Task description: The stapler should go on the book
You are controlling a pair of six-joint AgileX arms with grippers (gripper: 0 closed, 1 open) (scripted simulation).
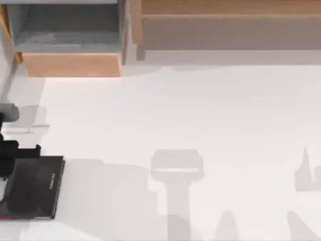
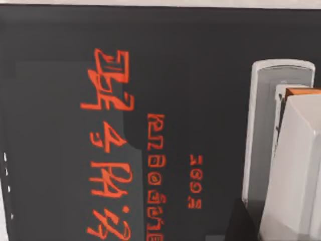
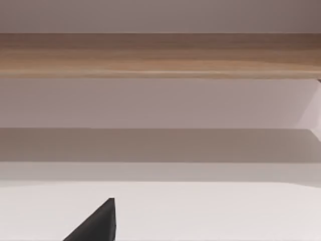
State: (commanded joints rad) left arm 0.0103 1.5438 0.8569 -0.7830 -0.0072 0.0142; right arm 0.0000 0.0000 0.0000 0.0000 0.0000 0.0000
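Looked down on a white tabletop (image 1: 190, 110) crossed by long grey shadows, with a wooden shelf unit (image 1: 225, 25) along its far edge and an open wooden box (image 1: 70, 64) at the far left. Found the black book (image 1: 35, 188) lying flat at the tabletop's near left corner, red lettering across its cover in the left wrist view. Found the white-and-grey stapler (image 2: 281, 150), an orange part at its tip, over the book's cover, inside the edges. Could not tell whether it already rested on the cover or hung just above. Saw the left end effector (image 1: 20, 150) at the book's far edge; could not tell whether it was clamped on the stapler or apart. Saw the right end effector (image 3: 98, 223) parked low, facing the shelf unit, its state likewise unclear.

Judged this the placing step, nearly finished. Next move probably called for settling the stapler flat, letting go, and lifting straight up without dragging it off.
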